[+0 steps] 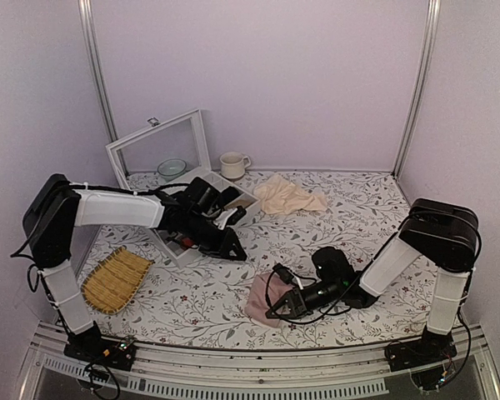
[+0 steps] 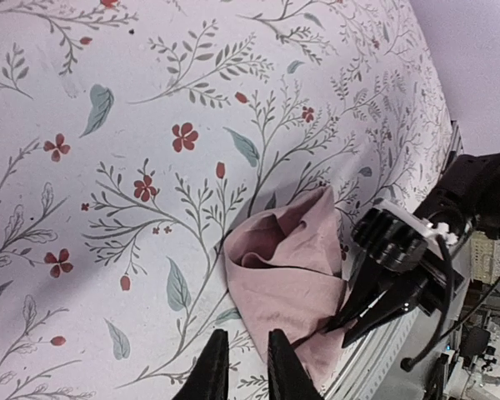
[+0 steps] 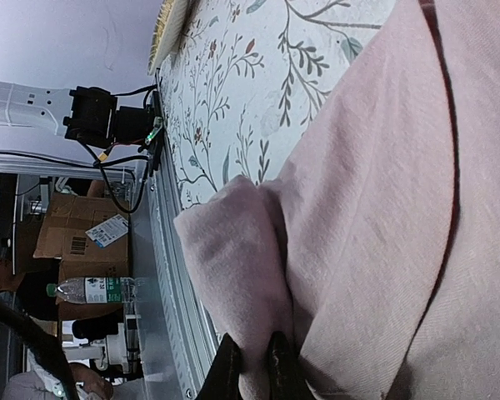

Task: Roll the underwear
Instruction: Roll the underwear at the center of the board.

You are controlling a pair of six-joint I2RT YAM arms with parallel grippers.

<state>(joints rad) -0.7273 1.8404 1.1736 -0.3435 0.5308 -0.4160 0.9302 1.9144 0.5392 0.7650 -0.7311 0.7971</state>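
Observation:
The underwear (image 1: 258, 297) is a dusty-pink folded bundle lying near the table's front edge; it also shows in the left wrist view (image 2: 292, 279) and fills the right wrist view (image 3: 375, 192). My right gripper (image 1: 275, 310) lies low on the table and is shut on a fold at the bundle's edge (image 3: 252, 354); its dark fingers (image 2: 375, 312) pinch the cloth from the right. My left gripper (image 1: 236, 250) hovers up and to the left of the bundle. It (image 2: 247, 342) stands a little open with nothing between its fingers.
A pale beige cloth (image 1: 289, 197) lies at the back centre, next to a cream cup (image 1: 232, 164). A white open box (image 1: 162, 150) with a bowl (image 1: 172, 167) stands back left. A woven tray (image 1: 115, 279) lies front left. The table's front rail (image 1: 258, 367) is just in front of the bundle.

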